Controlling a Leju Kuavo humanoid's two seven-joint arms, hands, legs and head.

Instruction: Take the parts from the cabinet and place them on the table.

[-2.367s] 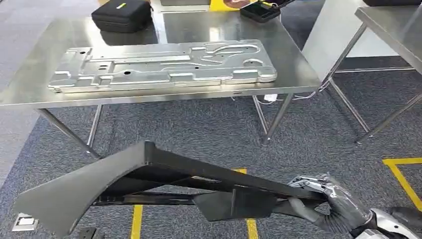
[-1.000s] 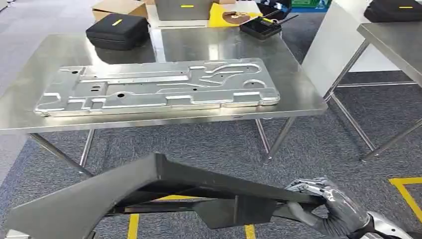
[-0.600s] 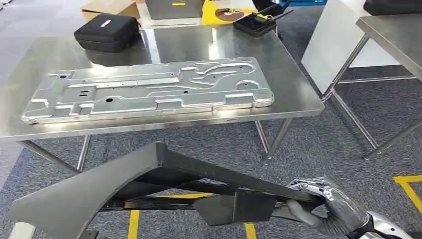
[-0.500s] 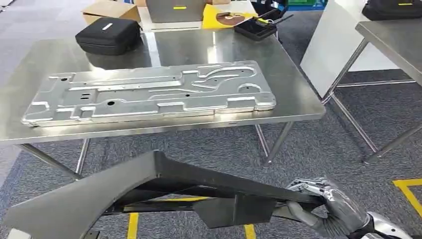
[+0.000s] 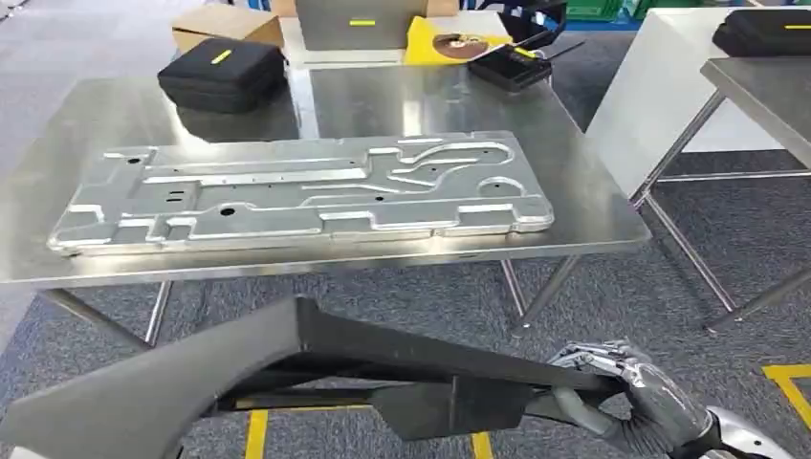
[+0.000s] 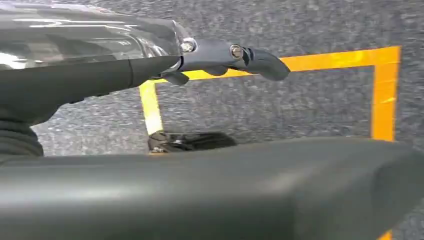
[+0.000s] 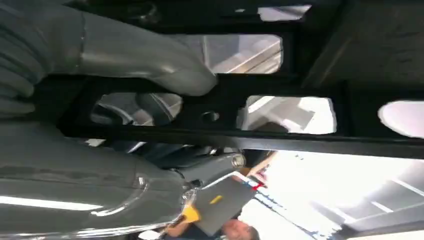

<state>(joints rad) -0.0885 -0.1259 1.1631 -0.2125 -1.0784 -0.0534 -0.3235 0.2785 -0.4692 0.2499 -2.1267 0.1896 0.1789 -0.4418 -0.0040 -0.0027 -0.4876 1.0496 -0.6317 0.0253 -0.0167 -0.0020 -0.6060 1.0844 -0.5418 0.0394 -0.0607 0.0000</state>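
We are carrying the long dark part (image 5: 287,368) low in front of us, short of the tabletop (image 5: 593,206) and well below its near edge. Our right hand (image 5: 631,402) grips the part's right end, fingers wrapped over the top edge; the right wrist view shows that hand (image 7: 100,75) clasped around a black crossbar of the part (image 7: 310,135). The left hand (image 6: 150,70) has its fingers stretched out over the open floor, but we cannot tell whether it clamps the part, merely steadies it or is off it altogether. To do this step well, we judge we should lift the part level above the table's edge before closing in, and aim for the bare steel behind or to the right of the silver stamped panel (image 5: 306,191) already lying there, so the two do not collide. The black case (image 5: 222,72) at the far left corner seems well clear. The part's left end is cut off by the head view's edge.
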